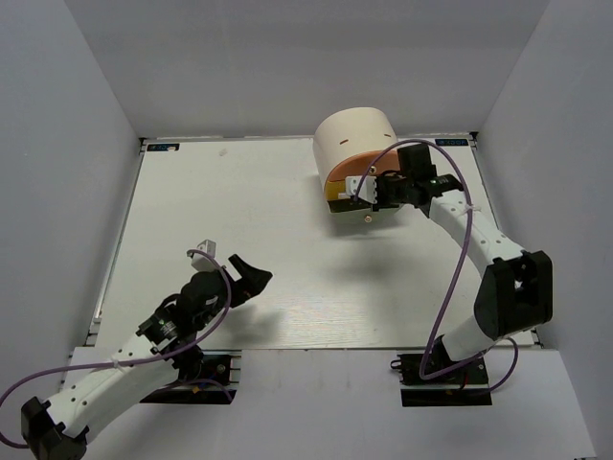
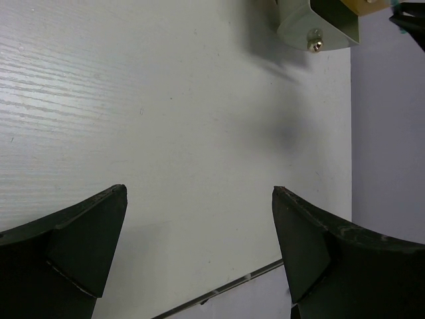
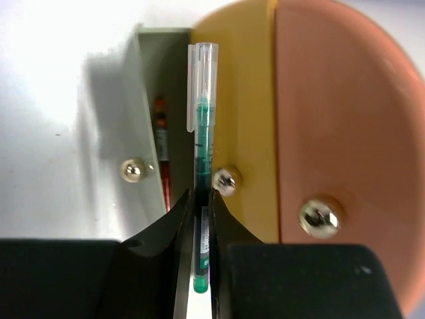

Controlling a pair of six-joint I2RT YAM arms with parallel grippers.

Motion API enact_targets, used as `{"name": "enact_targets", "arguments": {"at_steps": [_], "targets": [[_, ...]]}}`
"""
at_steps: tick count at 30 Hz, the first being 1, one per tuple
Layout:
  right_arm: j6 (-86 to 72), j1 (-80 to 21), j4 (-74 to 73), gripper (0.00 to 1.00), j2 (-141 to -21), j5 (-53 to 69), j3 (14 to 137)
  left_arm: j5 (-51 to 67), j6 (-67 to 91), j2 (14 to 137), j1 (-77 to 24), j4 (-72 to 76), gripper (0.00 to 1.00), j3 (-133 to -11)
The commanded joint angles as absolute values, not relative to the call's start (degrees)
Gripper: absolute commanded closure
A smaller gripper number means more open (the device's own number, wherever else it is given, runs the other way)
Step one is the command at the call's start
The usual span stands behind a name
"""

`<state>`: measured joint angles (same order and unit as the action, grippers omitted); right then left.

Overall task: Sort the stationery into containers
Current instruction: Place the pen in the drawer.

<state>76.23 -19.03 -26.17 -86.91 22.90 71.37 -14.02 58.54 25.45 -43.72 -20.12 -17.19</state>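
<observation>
One green pen [image 3: 202,126] clamped in right hand [image 3: 201,203].

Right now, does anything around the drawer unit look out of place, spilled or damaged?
Nothing stands out. The pale green drawer is pulled out with a red pen lying inside, and the right gripper holds the green pen over its edge, beside the yellow front. No spill or damage shows.

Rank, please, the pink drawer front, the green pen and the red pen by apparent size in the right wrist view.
1. pink drawer front
2. green pen, nearer the camera
3. red pen, partly hidden
</observation>
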Motion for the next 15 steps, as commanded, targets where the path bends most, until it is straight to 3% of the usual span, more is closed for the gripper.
{"name": "enact_targets", "arguments": {"at_steps": [1, 15], "targets": [[85.25, -18.72, -34.97, 1.0, -88.15, 29.26, 75.67, -14.59, 58.27, 24.08, -43.59, -19.95, 0.0, -16.27], [78.14, -19.25, -27.08, 1.0, -93.08, 23.38, 74.36, -14.59, 58.27, 24.26, -43.59, -19.95, 0.0, -15.73]]}}
